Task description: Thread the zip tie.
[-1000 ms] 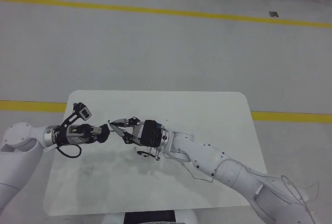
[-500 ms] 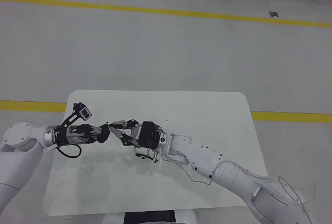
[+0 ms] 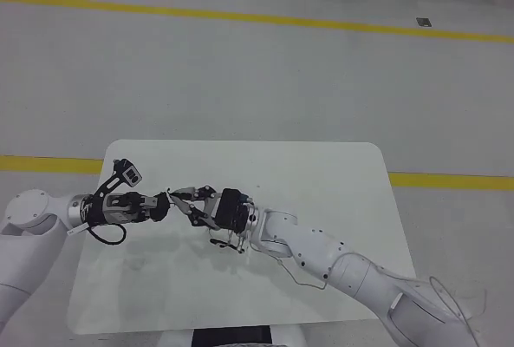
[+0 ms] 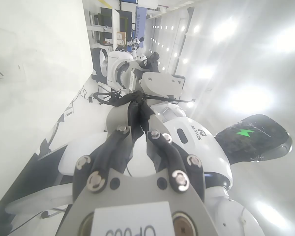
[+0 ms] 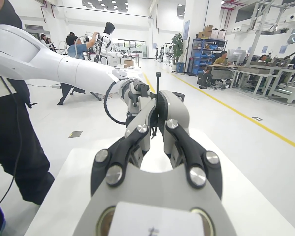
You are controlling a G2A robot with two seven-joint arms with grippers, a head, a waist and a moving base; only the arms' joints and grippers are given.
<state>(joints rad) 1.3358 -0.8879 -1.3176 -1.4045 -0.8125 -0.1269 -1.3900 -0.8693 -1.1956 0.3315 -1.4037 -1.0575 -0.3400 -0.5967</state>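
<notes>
A thin black zip tie (image 3: 177,197) is held in the air over the left part of the white table (image 3: 326,173), between my two grippers, which meet tip to tip. My left gripper (image 3: 163,205) comes in from the left, and its fingers are shut on the tie. From the left wrist view, the strap (image 4: 169,97) runs crosswise past the left gripper (image 4: 137,114) and ends in a small head (image 4: 193,100). My right gripper (image 3: 185,205) is shut on the same tie. The right wrist view has the strap (image 5: 158,87) standing upright out of the right gripper (image 5: 157,116).
The table top has rounded corners, and its left edge (image 3: 92,225) lies just under my left forearm. A black cable (image 3: 109,236) loops from the left wrist. Bare table surface stretches to the right and toward the front.
My right arm has shifted slightly. The left arm has stayed where it was.
</notes>
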